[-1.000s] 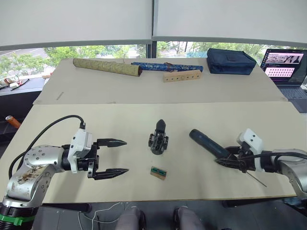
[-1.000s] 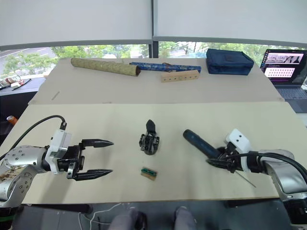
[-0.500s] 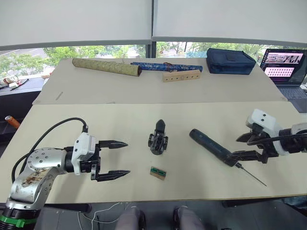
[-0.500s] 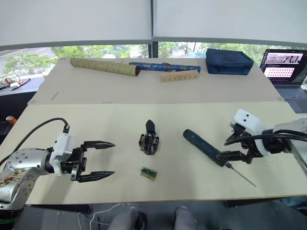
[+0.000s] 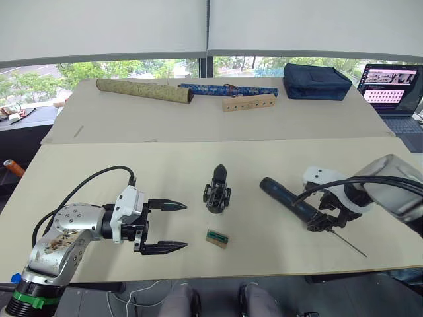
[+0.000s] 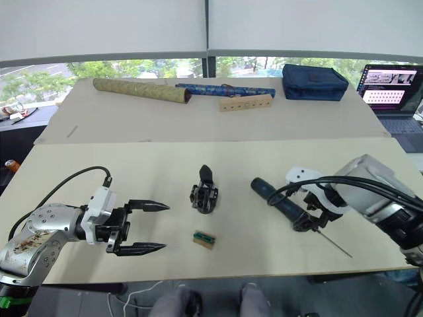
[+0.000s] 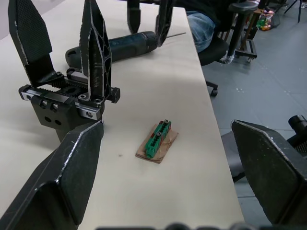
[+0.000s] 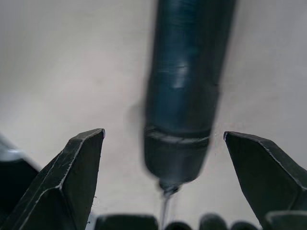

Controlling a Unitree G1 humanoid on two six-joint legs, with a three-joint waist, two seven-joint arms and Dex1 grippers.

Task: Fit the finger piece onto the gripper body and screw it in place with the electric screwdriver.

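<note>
The gripper body [image 5: 218,192] stands mid-table; in the left wrist view [image 7: 67,98] two pointed black fingers rise from it. The finger piece as a loose part is out of view. The electric screwdriver [image 5: 291,202] lies to its right, with its thin bit toward the front edge. My right gripper [image 8: 168,184] is open, and its fingers [image 8: 72,182] straddle the screwdriver's bit end [image 8: 184,96] without touching it. My left gripper [image 5: 177,226] is open to the left of the gripper body, nothing between its fingers.
A small green-and-tan block [image 5: 219,238] lies in front of the gripper body, near the table's front edge [image 5: 218,274]. On the far table lie a rolled tube [image 5: 144,90], a blue roll [image 5: 228,88], a wooden block with holes [image 5: 249,104], a navy bag [image 5: 317,82] and a laptop [image 5: 396,86].
My right gripper let go of the screwdriver, drew away to the right, then came back over its bit end. My left gripper barely moved. The screwdriver stayed put.
</note>
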